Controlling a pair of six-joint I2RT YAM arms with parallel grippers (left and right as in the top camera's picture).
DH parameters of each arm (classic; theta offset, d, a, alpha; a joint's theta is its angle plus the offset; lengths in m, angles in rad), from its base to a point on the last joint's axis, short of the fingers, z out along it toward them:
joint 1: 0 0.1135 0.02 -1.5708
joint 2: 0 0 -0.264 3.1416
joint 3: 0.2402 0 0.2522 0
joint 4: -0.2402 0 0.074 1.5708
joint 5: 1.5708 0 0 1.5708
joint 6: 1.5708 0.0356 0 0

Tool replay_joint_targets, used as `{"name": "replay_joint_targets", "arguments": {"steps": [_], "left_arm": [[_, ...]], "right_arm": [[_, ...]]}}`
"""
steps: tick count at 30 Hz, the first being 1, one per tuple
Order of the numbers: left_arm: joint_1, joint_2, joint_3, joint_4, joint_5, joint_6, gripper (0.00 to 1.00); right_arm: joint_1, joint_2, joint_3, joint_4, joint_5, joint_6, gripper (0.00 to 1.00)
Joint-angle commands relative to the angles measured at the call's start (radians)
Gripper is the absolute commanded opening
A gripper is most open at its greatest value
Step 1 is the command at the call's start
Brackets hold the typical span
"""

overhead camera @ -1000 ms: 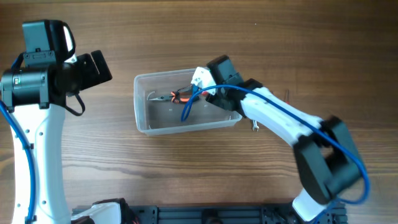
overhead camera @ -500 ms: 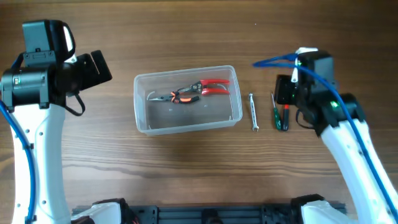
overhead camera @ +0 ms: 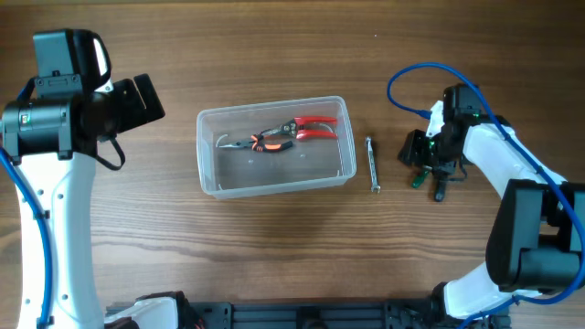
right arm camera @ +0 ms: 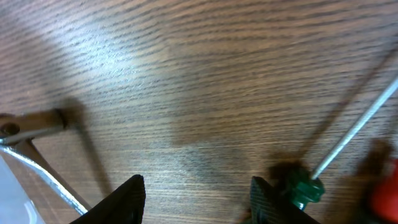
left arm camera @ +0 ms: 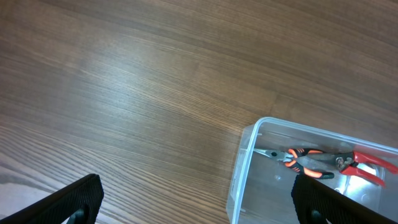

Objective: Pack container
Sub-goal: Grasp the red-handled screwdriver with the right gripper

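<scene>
The clear plastic container point(overhead camera: 208, 174) sits mid-table. Inside lie orange-and-black pliers point(overhead camera: 265, 142) and red-handled pliers point(overhead camera: 311, 128). In the left wrist view the container's rim point(left arm camera: 247, 158) and both pliers point(left arm camera: 308, 160) show at the lower right. My left gripper point(left arm camera: 199, 205) is open and empty, above the table left of the container. My right gripper point(right arm camera: 199, 199) is open and empty, low over the table right of the container point(overhead camera: 419, 163). A green-handled screwdriver point(right arm camera: 305, 186) lies just outside its right finger; its handle end shows overhead point(overhead camera: 417, 180).
A small metal wrench point(overhead camera: 372, 164) lies between the container and the right gripper; it also shows in the right wrist view point(right arm camera: 31, 122). A red handle point(right arm camera: 382, 194) sits beside the green screwdriver. A blue cable point(overhead camera: 411, 87) loops above the right arm.
The right arm left the container, with the red-handled pliers now lying inside, swung right and came down over the screwdrivers. The left arm has not moved.
</scene>
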Motion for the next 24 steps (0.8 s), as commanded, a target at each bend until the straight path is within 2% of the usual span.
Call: {"name": "replay_joint_targets", "arguments": {"steps": [1, 5, 8, 10, 12, 14, 24], "left_arm": [[0.006, -0.002, 0.005, 0.003, -0.009, -0.013, 1.00], [0.006, -0.002, 0.005, 0.003, -0.009, -0.013, 1.00], [0.006, -0.002, 0.005, 0.003, -0.010, -0.013, 1.00], [0.006, -0.002, 0.005, 0.003, -0.010, -0.013, 1.00], [0.006, -0.002, 0.005, 0.003, -0.010, -0.013, 1.00], [0.006, -0.002, 0.005, 0.003, -0.010, -0.013, 1.00], [0.006, -0.002, 0.005, 0.003, -0.009, -0.013, 1.00]], "right_arm": [[0.003, 0.014, -0.006, -0.002, -0.023, -0.041, 0.54], [0.003, -0.040, 0.010, 0.006, -0.033, -0.040, 0.54], [-0.001, -0.200, 0.030, 0.007, -0.026, -0.039, 0.62], [-0.018, -0.328, 0.031, -0.017, 0.049, -0.036, 0.66], [-0.042, -0.383, 0.031, -0.077, 0.164, -0.036, 0.66], [-0.074, -0.373, 0.018, -0.110, 0.234, -0.032, 0.66], [-0.302, -0.298, -0.076, -0.111, 0.236, 0.043, 0.66]]}}
